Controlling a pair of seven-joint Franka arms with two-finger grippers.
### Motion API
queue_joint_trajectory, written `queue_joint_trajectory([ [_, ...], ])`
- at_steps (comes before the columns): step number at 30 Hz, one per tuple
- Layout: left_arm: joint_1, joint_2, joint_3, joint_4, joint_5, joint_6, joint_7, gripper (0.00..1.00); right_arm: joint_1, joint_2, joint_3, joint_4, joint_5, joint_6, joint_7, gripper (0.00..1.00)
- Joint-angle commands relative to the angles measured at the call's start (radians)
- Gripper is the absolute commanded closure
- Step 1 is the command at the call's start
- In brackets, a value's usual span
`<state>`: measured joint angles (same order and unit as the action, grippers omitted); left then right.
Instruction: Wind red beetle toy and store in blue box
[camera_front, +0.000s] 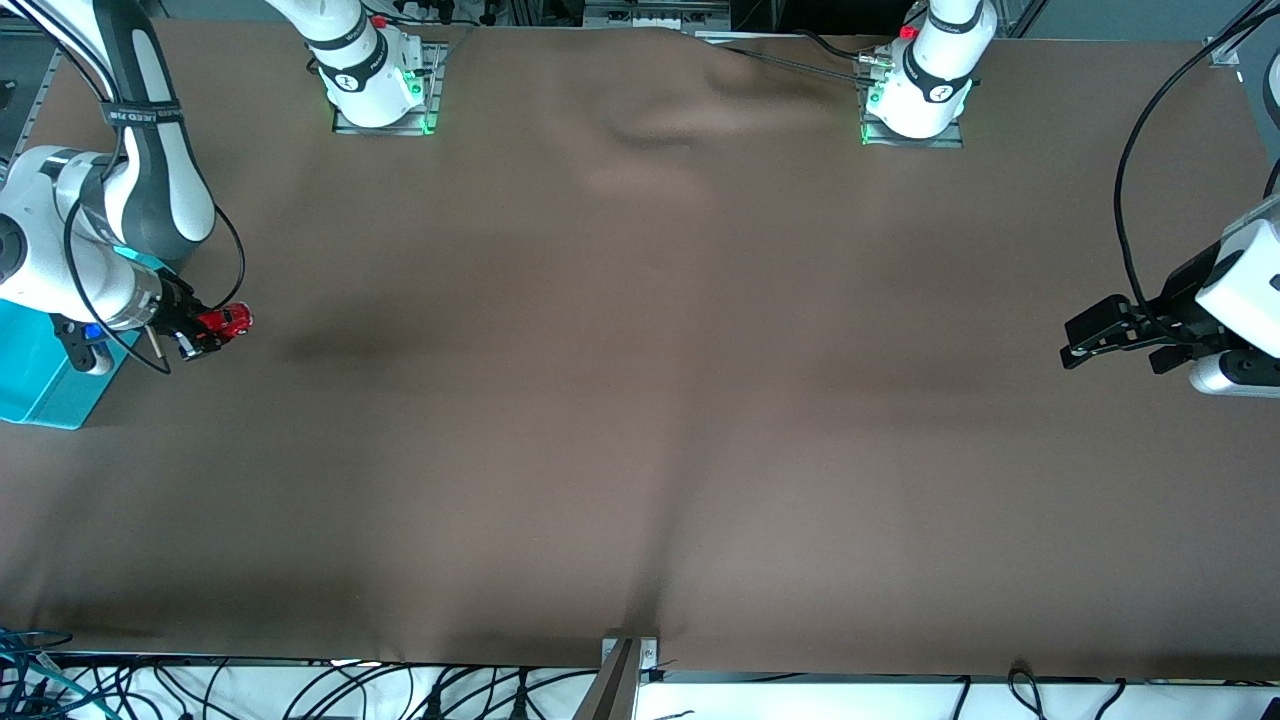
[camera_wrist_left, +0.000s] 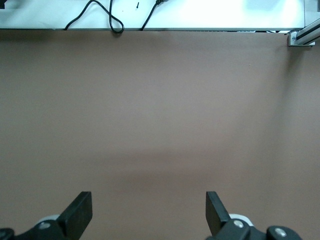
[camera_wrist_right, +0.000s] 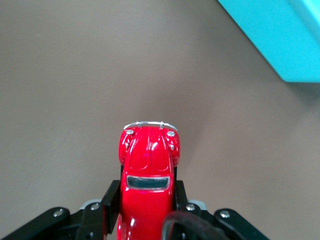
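Observation:
My right gripper (camera_front: 205, 335) is shut on the red beetle toy (camera_front: 228, 321), held in the air over the brown cloth just beside the blue box (camera_front: 40, 375). In the right wrist view the glossy red beetle toy (camera_wrist_right: 148, 172) sits clamped between the two black fingers (camera_wrist_right: 111, 200), nose pointing away, with a corner of the blue box (camera_wrist_right: 275, 35) close by. My left gripper (camera_front: 1100, 340) waits over the left arm's end of the table, open and holding nothing. Its wide-apart fingertips (camera_wrist_left: 80, 212) show above bare cloth.
A brown cloth (camera_front: 640, 400) covers the whole table, wrinkled near the arm bases. Cables (camera_front: 300, 690) hang along the table edge nearest the front camera, beside a metal bracket (camera_front: 625, 665). The right arm's body hides part of the blue box.

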<state>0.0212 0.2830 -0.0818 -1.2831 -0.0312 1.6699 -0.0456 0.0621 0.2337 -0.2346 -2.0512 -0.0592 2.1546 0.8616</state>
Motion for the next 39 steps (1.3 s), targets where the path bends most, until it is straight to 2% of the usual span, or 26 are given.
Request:
queue_joint_trajectory([
  [1, -0.003, -0.005, 0.004, -0.001, 0.016, -0.009, 0.024, 0.0, -0.008, -0.053, 0.015, 0.006, -0.021, -0.081, -0.143, 1.0],
  [18, -0.001, -0.005, 0.004, -0.001, 0.016, -0.009, 0.026, 0.0, -0.028, -0.125, 0.009, 0.008, -0.021, -0.162, -0.507, 1.0],
  [29, -0.003, -0.005, 0.004, -0.001, 0.016, -0.009, 0.024, 0.0, -0.084, -0.133, 0.006, 0.026, -0.024, -0.188, -0.711, 1.0],
  [39, -0.003, -0.005, 0.002, -0.001, 0.016, -0.009, 0.026, 0.0, -0.136, -0.129, 0.004, 0.058, -0.06, -0.19, -0.863, 1.0],
])
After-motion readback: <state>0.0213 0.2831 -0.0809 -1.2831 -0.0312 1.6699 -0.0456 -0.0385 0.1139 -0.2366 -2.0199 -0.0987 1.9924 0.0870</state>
